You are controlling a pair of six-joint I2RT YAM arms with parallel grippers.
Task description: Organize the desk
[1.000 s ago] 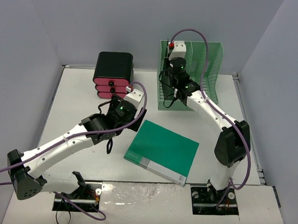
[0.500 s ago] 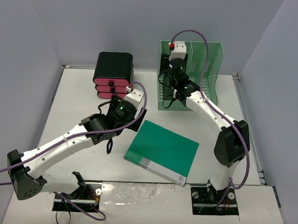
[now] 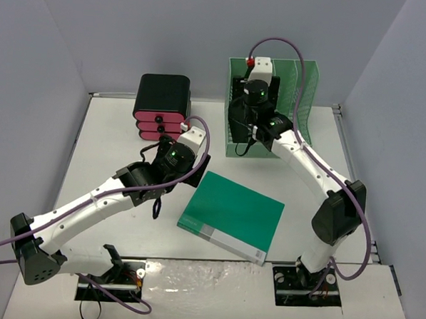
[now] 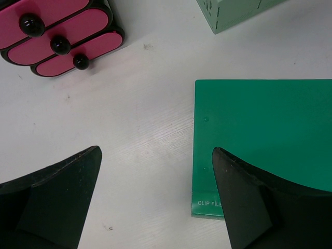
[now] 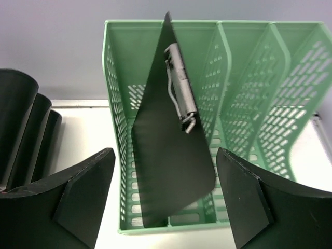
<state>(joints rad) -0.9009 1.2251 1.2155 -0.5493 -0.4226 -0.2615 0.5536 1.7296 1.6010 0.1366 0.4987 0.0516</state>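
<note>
The desk (image 3: 114, 140) is a white tabletop. A green clip file (image 3: 231, 214) lies flat near its middle. My left gripper (image 4: 155, 151) hangs open above bare desk (image 4: 135, 114), its right finger over the clip file's (image 4: 264, 124) near left corner. A black clipboard (image 5: 161, 114) with a metal clip (image 5: 179, 88) leans tilted in the leftmost slot of a green file rack (image 5: 244, 104). My right gripper (image 5: 165, 151) is open above the rack's (image 3: 306, 93) front, its fingers clear of the clipboard on both sides.
A black drawer unit with pink fronts (image 3: 161, 107) stands at the back left, beside the rack. Pale grey walls close in the desk on three sides. The rack's other slots (image 5: 280, 98) hold nothing.
My right gripper has gone from shut to open and moved slightly to the right, leaving the clipboard in the rack's left slot. The left arm has not moved.
</note>
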